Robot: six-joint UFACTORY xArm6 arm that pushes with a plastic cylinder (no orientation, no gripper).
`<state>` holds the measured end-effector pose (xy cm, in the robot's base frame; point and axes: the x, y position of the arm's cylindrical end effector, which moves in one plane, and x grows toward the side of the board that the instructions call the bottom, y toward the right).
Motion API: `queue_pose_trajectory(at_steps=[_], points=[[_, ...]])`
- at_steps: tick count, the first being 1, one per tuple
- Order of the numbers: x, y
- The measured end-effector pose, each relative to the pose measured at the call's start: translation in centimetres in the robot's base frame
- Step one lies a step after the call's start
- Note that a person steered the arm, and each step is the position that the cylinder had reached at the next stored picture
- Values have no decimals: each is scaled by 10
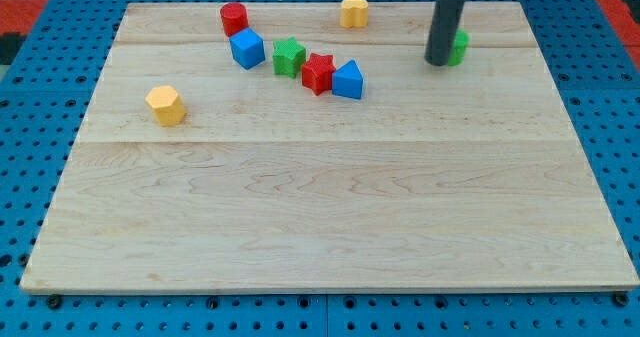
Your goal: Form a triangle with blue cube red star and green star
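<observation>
The blue cube [247, 49] sits near the top of the wooden board, left of centre. The green star [289, 56] lies just to its right, a small gap between them. The red star [318, 73] touches the green star's lower right side. My tip [438, 61] is far to the right of these three blocks, near the top right, standing right in front of a green block [459, 47] that it partly hides.
A blue triangular block [348, 81] touches the red star's right side. A red cylinder [234, 18] sits just above the blue cube. A yellow block [354, 10] lies at the top edge. Another yellow block [165, 105] lies at the left. The board [330, 227] rests on a blue pegboard.
</observation>
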<state>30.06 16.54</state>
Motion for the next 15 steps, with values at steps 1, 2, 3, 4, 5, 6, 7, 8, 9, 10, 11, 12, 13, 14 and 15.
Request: queue_pose_trajectory(at_steps=[1,2,3,4,5,6,7,8,9,10,11,12,13,14,15], points=[[17,20],[4,43],[-21,6],[-5,-13],[44,-76],[60,-171],[69,-205],[69,-274],[44,-288],[-5,-271],[-18,-188],[-18,-234],[29,-199],[4,-142],[-9,-144]])
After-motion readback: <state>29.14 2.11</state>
